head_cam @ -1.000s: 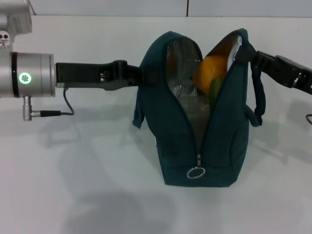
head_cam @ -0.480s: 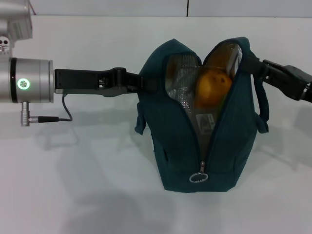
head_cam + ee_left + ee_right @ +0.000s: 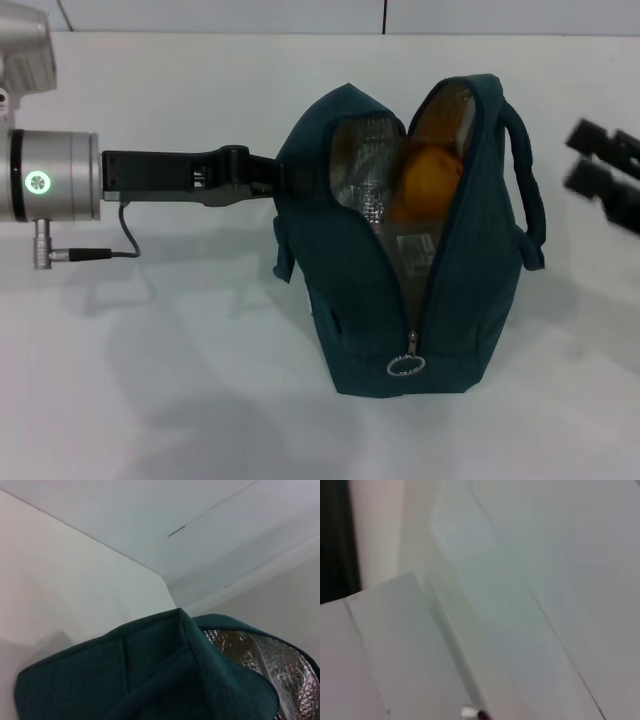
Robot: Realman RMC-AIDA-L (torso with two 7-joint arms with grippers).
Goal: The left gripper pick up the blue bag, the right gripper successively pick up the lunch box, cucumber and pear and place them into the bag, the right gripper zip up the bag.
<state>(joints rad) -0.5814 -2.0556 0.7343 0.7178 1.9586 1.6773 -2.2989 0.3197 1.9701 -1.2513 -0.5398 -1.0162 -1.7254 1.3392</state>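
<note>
On smooth white table point(image 3: 150, 400), pale wall behind: blue bag point(image 3: 360, 290) upright, unzipped
Quilted foil lining, round pear point(image 3: 428, 180) inside; left gripper point(image 3: 285, 175) clamps fabric rim; right gripper point(image 3: 600, 170) w/ jaws apart, clear of bag

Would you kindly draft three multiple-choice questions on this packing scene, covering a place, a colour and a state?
1. Where is the pear?
A. Inside the blue bag, near its top
B. On the table beside the bag
C. In the right gripper

2. What colour is the bag's lining?
A. Red
B. Silver
C. Black

3. What state is the bag's zipper in?
A. Zipped fully shut
C. Torn off
B. Open, with the ring pull low at the front

Answers:
1. A: the yellow-orange fruit shows in the bag's mouth, and the right gripper is apart from the bag, its fingers spread.
2. B: shiny foil shows inside the opening.
3. B: the mouth gapes while the left gripper holds the bag's side.
</note>
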